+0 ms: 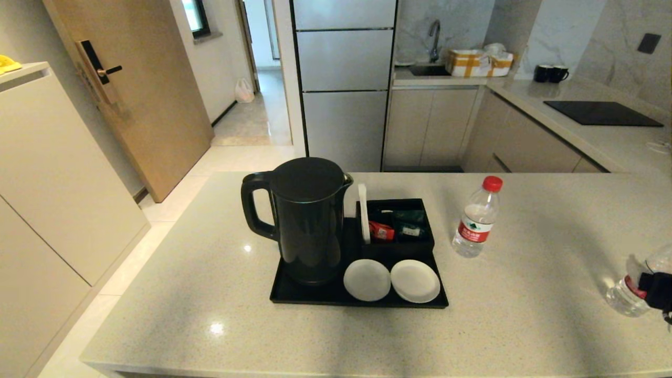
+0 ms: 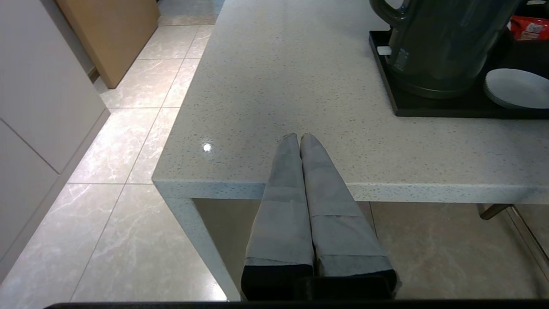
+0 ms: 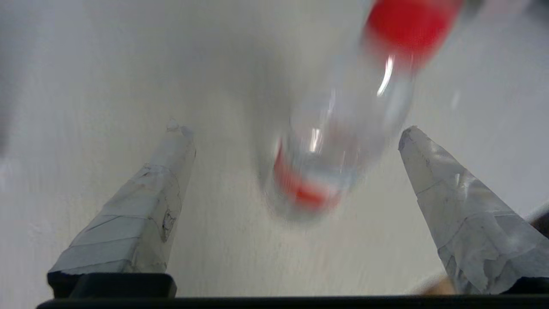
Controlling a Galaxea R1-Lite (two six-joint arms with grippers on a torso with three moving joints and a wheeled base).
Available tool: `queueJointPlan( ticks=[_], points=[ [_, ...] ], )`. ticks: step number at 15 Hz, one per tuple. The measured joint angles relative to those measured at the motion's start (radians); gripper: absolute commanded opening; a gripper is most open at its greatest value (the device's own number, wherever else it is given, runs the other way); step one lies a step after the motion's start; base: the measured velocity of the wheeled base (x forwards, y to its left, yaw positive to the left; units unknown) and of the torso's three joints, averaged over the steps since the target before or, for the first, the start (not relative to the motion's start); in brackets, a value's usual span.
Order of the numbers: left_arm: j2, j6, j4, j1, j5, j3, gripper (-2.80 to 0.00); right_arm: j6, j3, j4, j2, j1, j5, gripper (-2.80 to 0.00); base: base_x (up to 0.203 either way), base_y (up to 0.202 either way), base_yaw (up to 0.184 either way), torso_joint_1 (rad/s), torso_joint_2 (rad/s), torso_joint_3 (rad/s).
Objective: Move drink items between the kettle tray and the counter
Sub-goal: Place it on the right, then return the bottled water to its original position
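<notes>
Standing on the counter (image 1: 525, 325): one kettle tray (image 1: 310, 300), two water bottles. First bottle (image 1: 476, 218) upright, just beside the tray's right edge, off the tray. Second bottle (image 3: 343, 141) far to the right near the counter's near edge, between the spread fingers (image 3: 141, 206) of the right gripper (image 3: 291, 128); fingers wide apart, clear of the bottle on both sides, though its picture is smeared.

On the tray: one black kettle (image 1: 307, 220) at left, one compartment box (image 1: 399, 247) at back right holding red and green sachets (image 1: 382, 231), two white coasters (image 1: 415, 281) side by side in front.

Left gripper (image 2: 299, 136) parked at the counter's near left edge, fingers pressed together, holding nothing.
</notes>
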Motion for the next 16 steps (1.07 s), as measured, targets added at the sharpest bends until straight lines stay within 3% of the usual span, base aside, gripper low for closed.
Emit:
queueJointPlan(
  ticks=[2, 3, 4, 6, 8, 12, 16],
  points=[
    [0.000, 0.000, 0.000, 0.000, 0.000, 0.000, -2.80, -0.049, -0.062, 0.001, -0.043, -0.004, -0.003, 0.00, 0.000, 0.000, 0.000, 0.000, 0.00, 0.000],
    [0.000, 0.000, 0.000, 0.000, 0.000, 0.000, -2.80, -0.082, -0.120, 0.003, -0.063, -0.008, -0.009, -2.28, 0.000, 0.000, 0.000, 0.000, 0.00, 0.000],
    [0.000, 0.000, 0.000, 0.000, 0.000, 0.000, -2.80, -0.124, -0.178, 0.012, -0.082, -0.012, -0.017, -2.80, 0.000, 0.000, 0.000, 0.000, 0.00, 0.000],
    [0.000, 0.000, 0.000, 0.000, 0.000, 0.000, -2.80, -0.175, -0.265, 0.068, -0.127, -0.011, -0.026, -2.80, 0.000, 0.000, 0.000, 0.000, 0.00, 0.000],
    [0.000, 0.000, 0.000, 0.001, 0.000, 0.000, -2.80, -0.159, -0.430, 0.266, -0.209, 0.029, -0.051, -2.80, 0.000, 0.000, 0.000, 0.000, 0.00, 0.000],
    [0.000, 0.000, 0.000, 0.000, 0.000, 0.000, -2.80, -0.007, -0.784, 0.929, -0.476, 0.217, -0.110, -2.80, 0.000, 0.000, 0.000, 0.000, 0.00, 0.000],
    [0.000, 0.000, 0.000, 0.000, 0.000, 0.000, -2.80, 0.119, -0.979, 1.629, -0.769, 0.388, -0.050, -2.80, 0.000, 0.000, 0.000, 0.000, 0.00, 0.000]
  ],
)
